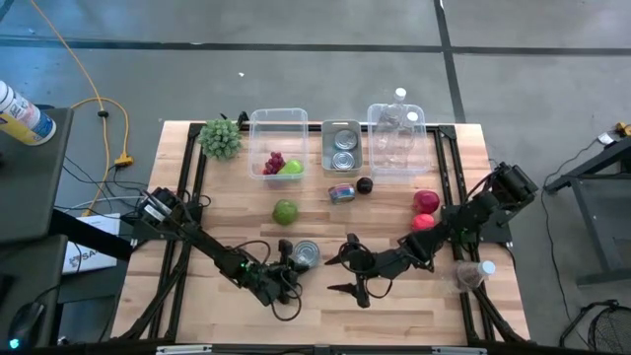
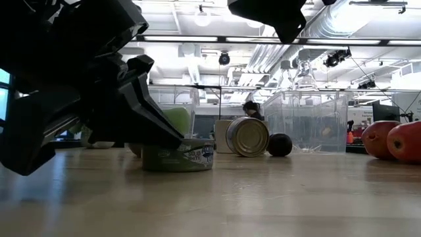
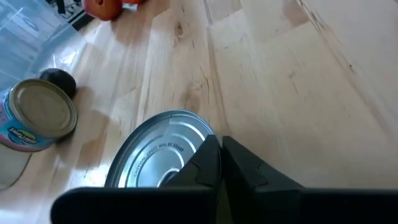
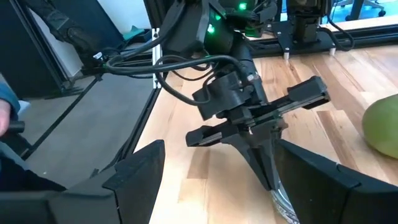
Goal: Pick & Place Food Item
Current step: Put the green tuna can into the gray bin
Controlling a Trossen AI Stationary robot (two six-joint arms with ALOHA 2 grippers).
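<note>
Left claw [image 3: 219, 163], fingers together, partly hides the flat tin [image 3: 155, 155].

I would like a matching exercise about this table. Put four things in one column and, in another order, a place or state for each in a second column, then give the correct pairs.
Things:
1. purple grapes
2. plastic bottle
3. left gripper
4. right gripper

Places or states:
A. open, above bare wood
B. inside a clear bin with a green fruit
C. lying by the table's right edge
D. shut, at a flat silver can

Pairs: 1-B, 2-C, 3-D, 4-A
</note>
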